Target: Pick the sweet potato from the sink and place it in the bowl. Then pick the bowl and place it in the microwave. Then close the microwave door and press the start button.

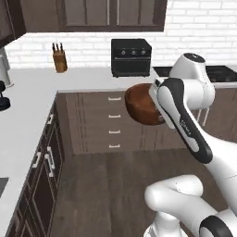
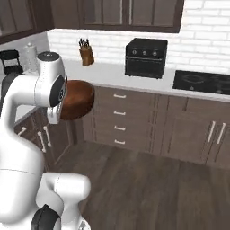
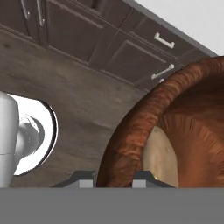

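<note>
The bowl (image 1: pixel 141 104) is gripped by its rim between the gripper's (image 3: pixel 113 177) fingers and carried in the air before the drawers (image 2: pixel 119 119). The potato (image 3: pixel 161 158) lies inside. The bowl should be kept level and moved slowly, so nothing is tipped out before the microwave is reached.

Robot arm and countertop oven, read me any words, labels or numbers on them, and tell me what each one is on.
White arm: a small grey marking along the dark strip, too small to read.
Black countertop oven: three knobs, no legible text.
Nothing else carries writing.
</note>
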### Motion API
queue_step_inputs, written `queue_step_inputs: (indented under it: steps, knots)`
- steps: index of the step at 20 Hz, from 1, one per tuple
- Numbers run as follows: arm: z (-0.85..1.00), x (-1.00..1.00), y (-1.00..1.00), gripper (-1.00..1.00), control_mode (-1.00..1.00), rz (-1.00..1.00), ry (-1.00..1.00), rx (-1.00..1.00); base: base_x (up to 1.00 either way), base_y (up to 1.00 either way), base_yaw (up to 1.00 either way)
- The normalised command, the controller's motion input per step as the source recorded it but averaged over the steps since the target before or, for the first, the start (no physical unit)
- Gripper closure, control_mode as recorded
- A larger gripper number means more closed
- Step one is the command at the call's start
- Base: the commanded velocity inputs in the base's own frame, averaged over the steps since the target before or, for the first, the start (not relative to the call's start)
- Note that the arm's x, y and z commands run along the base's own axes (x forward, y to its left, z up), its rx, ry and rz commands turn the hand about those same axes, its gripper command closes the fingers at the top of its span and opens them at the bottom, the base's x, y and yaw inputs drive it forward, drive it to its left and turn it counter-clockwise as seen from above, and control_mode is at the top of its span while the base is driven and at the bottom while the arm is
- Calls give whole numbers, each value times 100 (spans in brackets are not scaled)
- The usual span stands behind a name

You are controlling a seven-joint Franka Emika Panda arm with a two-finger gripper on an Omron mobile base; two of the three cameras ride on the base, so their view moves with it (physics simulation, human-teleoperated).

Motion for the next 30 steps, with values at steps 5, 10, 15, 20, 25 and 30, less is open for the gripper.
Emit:
queue_step_inputs:
  steps: [5,10,15,20,25,30]
  knots:
    - [0,0,0,100,100,0,0,0,0,0,-96]
    - [0,0,0,100,100,0,0,0,0,0,-98]
    - [0,0,0,100,100,0,0,0,0,0,-100]
    - [0,0,0,100,100,0,0,0,0,0,-100]
    - [0,0,0,100,100,0,0,0,0,0,-100]
    - [0,0,0,100,100,0,0,0,0,0,-100]
